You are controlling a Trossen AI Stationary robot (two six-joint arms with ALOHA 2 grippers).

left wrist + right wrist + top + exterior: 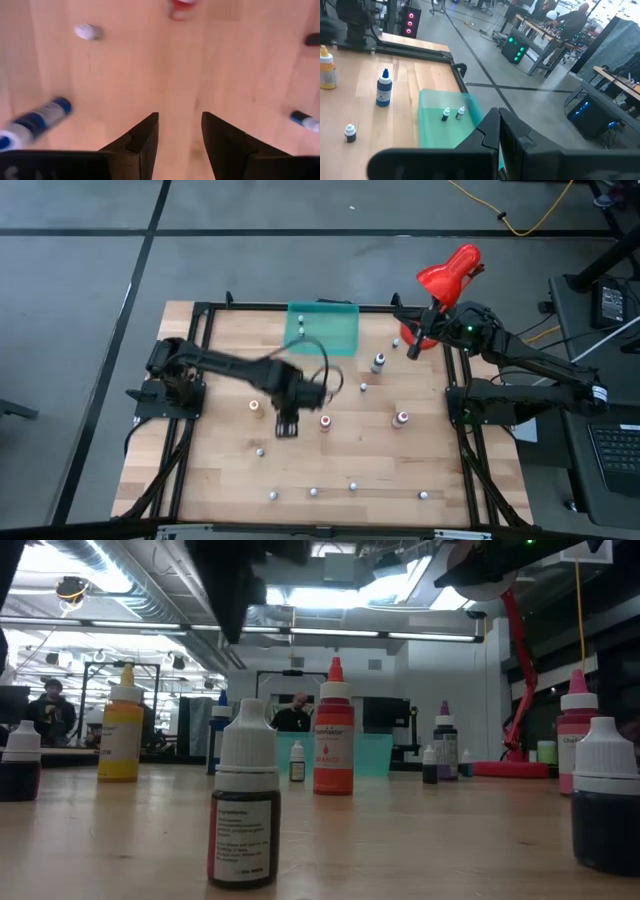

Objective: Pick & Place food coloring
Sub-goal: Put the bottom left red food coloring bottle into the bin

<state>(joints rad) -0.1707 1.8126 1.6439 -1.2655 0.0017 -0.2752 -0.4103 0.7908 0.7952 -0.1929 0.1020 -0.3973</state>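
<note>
The food coloring bottles stand scattered on the wooden table: an orange one [256, 407], a red one [325, 421], a pink one [401, 418], a blue one [378, 361], and several small pale ones along the near side [313, 491]. Two small bottles [445, 114] stand in the green tray [322, 328]. My left gripper [287, 428] hangs over the table's middle, pointing down between the orange and red bottles. It is open [180, 132], with only bare wood between its fingers. My right gripper [499, 125] is shut and held high at the far right.
A red desk lamp [448, 272] stands at the far right corner, next to my right gripper [415, 345]. A black frame [205, 315] runs around the table. People and desks show in the room behind.
</note>
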